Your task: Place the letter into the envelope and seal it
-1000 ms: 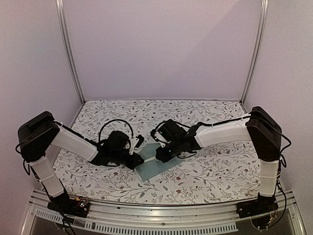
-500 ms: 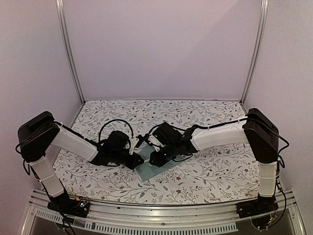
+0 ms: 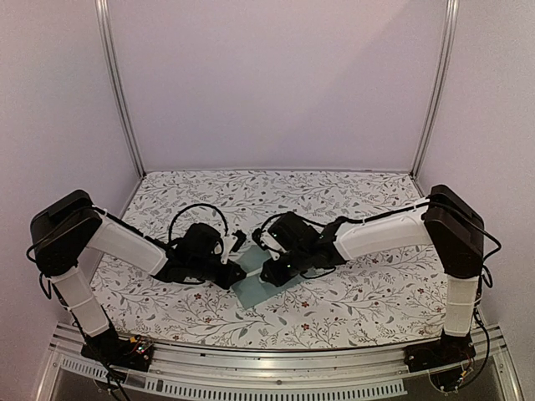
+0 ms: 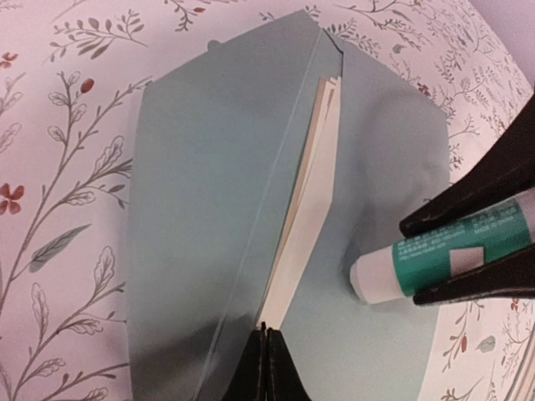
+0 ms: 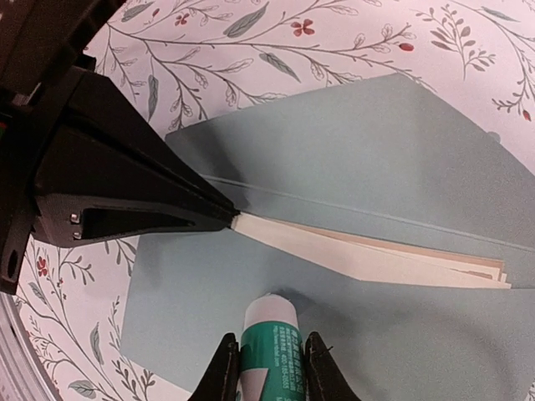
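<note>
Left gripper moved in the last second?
No. The left gripper stays at the teal envelope's left edge, same spot on the floral tablecloth.

A robot lab's test booth: plain pale walls [image 3: 276, 83], aluminium frame posts [image 3: 117, 92], two white robot arms [image 3: 125, 242] bolted to a metal rail [image 3: 276, 386] edging the floral-clothed table [image 3: 359, 192].

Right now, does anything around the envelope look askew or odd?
The letter is not fully in: its cream edge, layers fanned, shows at the mouth of the envelope, its end pinched by the left gripper. The right gripper holds the glue stick tip at the envelope's body.
</note>
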Motion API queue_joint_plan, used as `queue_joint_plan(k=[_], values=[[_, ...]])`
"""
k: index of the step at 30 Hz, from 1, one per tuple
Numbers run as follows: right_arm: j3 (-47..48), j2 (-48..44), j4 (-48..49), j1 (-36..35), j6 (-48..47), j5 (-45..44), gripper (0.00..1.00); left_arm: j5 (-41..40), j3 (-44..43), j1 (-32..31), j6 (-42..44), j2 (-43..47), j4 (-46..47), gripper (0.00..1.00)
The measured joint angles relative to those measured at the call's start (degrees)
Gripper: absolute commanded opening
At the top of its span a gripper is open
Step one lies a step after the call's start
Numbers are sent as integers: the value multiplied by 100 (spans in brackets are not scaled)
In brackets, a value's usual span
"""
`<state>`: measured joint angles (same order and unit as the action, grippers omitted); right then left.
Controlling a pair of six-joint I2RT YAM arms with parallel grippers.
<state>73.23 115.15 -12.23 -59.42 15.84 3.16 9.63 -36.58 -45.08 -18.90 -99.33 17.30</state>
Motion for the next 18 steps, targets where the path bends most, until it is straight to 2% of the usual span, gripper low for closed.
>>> queue_joint_plan(k=[18], values=[[-120,-236,-350,282,22,-584,0,0,0,0,0,0,0,0]])
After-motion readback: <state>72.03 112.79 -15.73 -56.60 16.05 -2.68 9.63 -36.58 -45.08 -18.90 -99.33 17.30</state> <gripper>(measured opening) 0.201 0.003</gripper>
